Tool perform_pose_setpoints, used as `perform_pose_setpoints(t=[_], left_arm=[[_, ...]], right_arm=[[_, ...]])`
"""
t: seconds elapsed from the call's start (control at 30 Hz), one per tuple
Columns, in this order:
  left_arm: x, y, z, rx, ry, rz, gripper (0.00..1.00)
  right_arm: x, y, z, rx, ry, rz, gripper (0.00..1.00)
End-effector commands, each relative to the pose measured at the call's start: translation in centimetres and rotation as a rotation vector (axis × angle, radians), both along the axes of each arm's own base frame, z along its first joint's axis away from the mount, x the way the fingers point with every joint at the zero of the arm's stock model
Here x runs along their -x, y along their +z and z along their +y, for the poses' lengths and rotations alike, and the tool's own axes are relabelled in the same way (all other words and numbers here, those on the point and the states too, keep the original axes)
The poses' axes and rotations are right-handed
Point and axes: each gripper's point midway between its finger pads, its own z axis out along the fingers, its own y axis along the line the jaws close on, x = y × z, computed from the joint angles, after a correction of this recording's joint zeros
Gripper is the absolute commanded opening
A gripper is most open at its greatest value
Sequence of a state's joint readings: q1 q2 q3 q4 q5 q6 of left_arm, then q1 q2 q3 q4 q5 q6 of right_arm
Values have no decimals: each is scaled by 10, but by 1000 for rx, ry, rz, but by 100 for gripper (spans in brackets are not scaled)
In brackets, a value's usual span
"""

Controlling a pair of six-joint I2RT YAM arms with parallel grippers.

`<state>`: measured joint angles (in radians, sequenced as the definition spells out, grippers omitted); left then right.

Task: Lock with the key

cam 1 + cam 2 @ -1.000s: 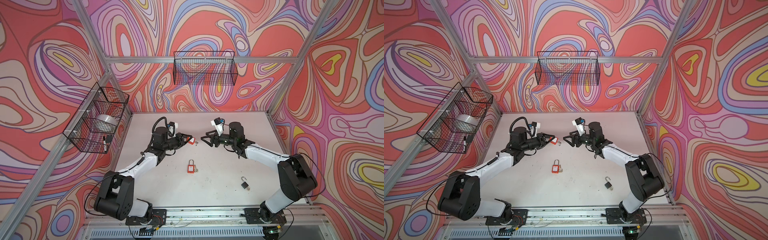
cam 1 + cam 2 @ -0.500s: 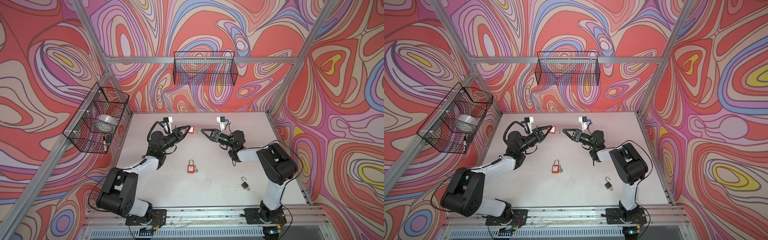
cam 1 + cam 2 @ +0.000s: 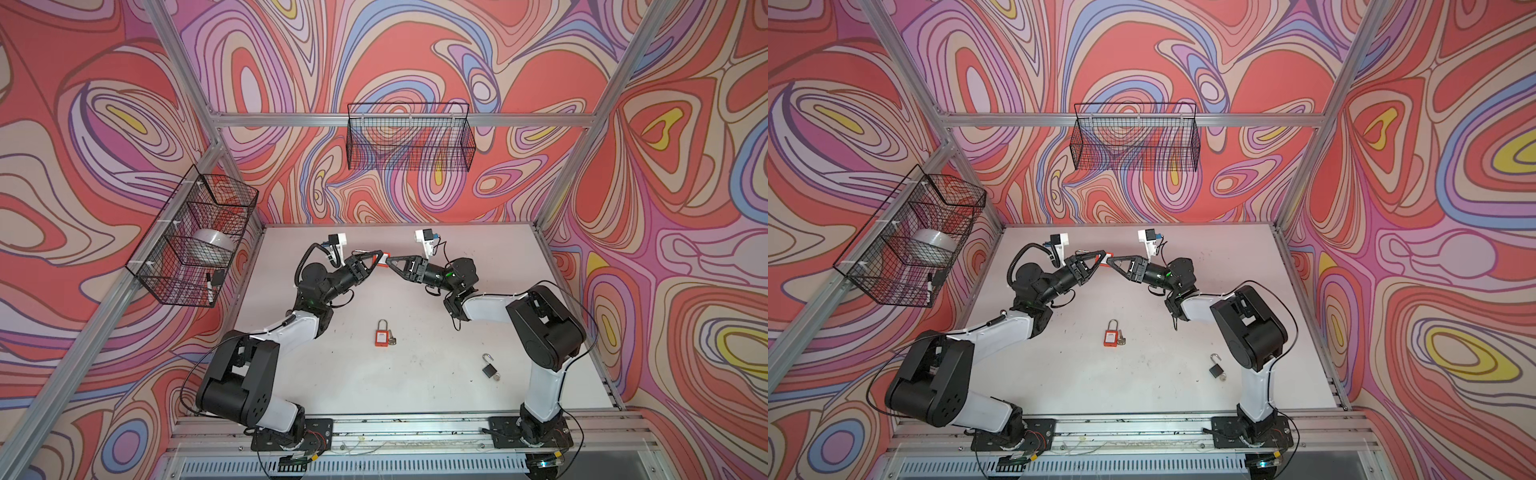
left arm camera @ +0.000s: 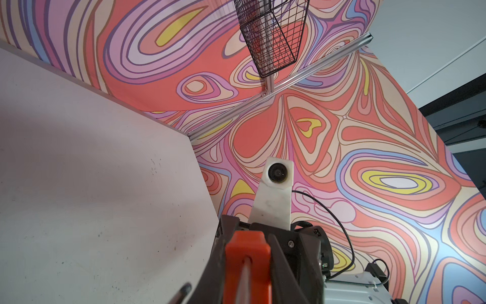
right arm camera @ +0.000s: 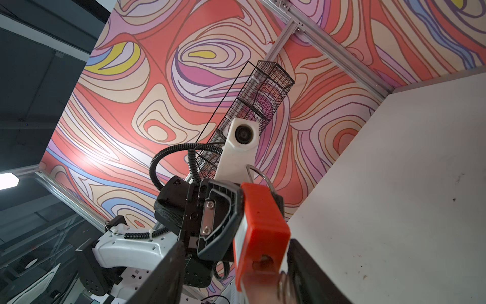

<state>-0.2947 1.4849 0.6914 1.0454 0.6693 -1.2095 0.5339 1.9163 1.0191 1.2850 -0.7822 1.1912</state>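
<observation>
My left tool (image 3: 375, 258) was clamped on the lock (image 4: 247, 252), raised off the bench (image 3: 415, 374), and my right tool (image 3: 390, 260) stood apart around the key (image 5: 283, 288) at its base, so, I judged, turning was left to do.

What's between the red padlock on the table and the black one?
Only a silver key beside the red padlock; otherwise bare table up to the black padlock, in both top views.

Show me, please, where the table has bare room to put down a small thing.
Free: the table between the lying red padlock, the black padlock and the front rail. Crowded: mid-back, where left gripper and right gripper meet.
</observation>
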Motion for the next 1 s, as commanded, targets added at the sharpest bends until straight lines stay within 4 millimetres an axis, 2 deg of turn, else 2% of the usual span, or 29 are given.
perform_pose_setpoints(t=[0.0,0.13,0.3,0.37,0.4,0.47,0.5,0.6,0.7,0.97], left_arm=[[7,29,-2,39,-28,-93,0],[7,27,-2,36,-30,-88,0],[7,25,-2,35,-29,-82,0],[7,24,-2,32,-29,-82,6],[7,24,-1,30,-25,-79,15],[7,22,0,23,-13,-74,36],[7,21,1,16,-5,-74,42],[8,18,6,-9,22,-71,53],[10,14,12,-20,36,-63,59],[12,12,35,-28,74,-50,63]], right_arm=[[-5,-2,4,-5,4,16,53],[-5,-2,8,-11,20,22,37],[-3,-2,11,-20,31,23,22],[-3,-1,11,-24,30,22,14],[-3,0,10,-25,28,20,12],[-2,3,9,-25,20,10,11],[-2,4,9,-21,16,7,10],[-3,7,4,-16,-1,4,7],[-5,12,-3,-26,-15,4,4],[-6,17,-16,-26,-24,7,2]])
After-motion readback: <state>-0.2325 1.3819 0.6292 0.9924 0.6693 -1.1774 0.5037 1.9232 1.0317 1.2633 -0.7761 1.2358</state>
